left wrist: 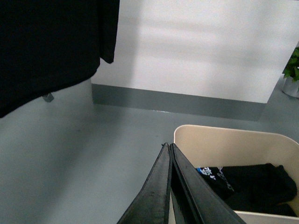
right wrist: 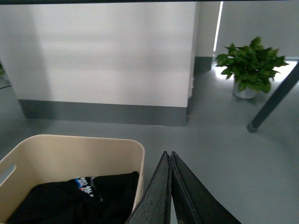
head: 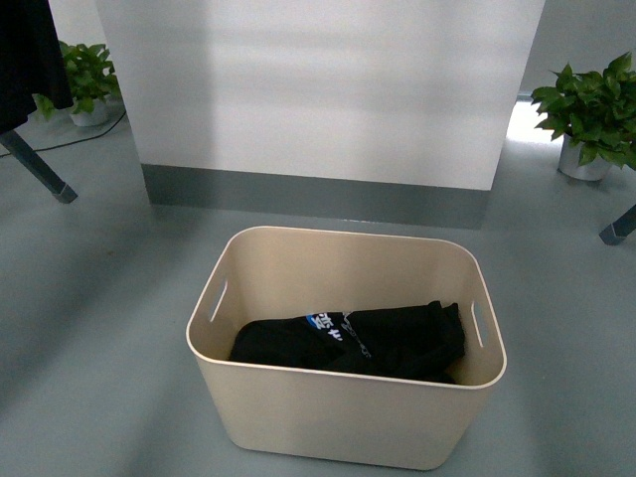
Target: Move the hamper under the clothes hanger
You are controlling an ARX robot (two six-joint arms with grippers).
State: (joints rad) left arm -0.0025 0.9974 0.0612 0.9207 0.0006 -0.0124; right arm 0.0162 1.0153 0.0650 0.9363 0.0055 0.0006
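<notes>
The beige hamper (head: 328, 417) stands on the grey floor in front of me, with a black garment (head: 397, 343) lying in it. Only parts of the clothes hanger show: an angled grey leg (head: 40, 169) at the far left and another (head: 618, 227) at the far right; its bar is out of view. My left gripper (left wrist: 168, 145) is shut and empty, short of the hamper, in line with its left end. On the other side, my right gripper (right wrist: 168, 154) is shut and empty, short of the hamper, in line with its right end. Neither arm shows in the front view.
A black garment (head: 25, 55) hangs at the upper left, above the left leg. A white wall panel with a grey base (head: 318, 194) stands behind the hamper. Potted plants sit at the back left (head: 87, 79) and back right (head: 586, 114).
</notes>
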